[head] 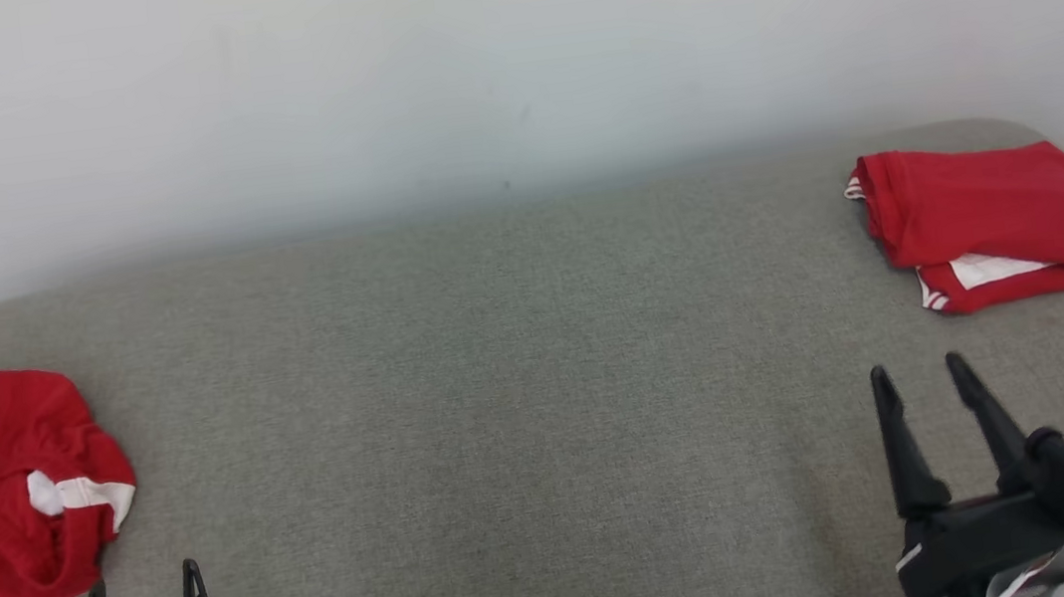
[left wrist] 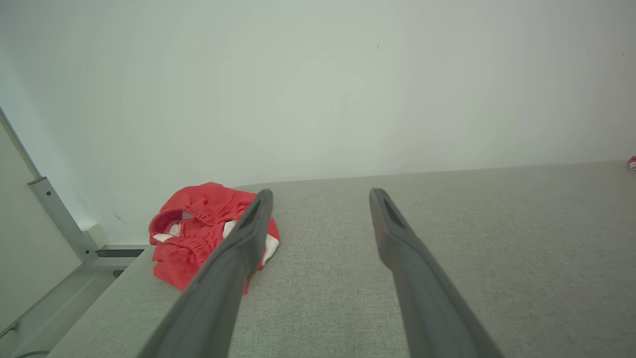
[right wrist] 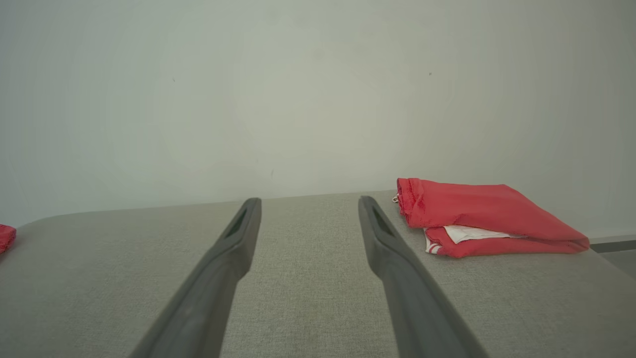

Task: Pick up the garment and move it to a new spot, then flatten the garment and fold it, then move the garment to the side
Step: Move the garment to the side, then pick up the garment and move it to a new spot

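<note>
Head view: crumpled red garment [head: 7,478] lies at the counter's [head: 503,392] left edge; folded red garment [head: 993,216] sits far right. Left end effector [head: 143,576], near left, is spread and just short of the crumpled garment, not touching. Right end effector [head: 917,367], near right, is spread and empty. Left wrist view: crumpled garment lies partly behind the left finger. Right wrist view: folded garment lies beyond the right finger, apart

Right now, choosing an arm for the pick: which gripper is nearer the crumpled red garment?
Left. The left gripper is open at the near edge of the crumpled red garment; the right gripper is open on the opposite side, nearer the folded red garment.
</note>
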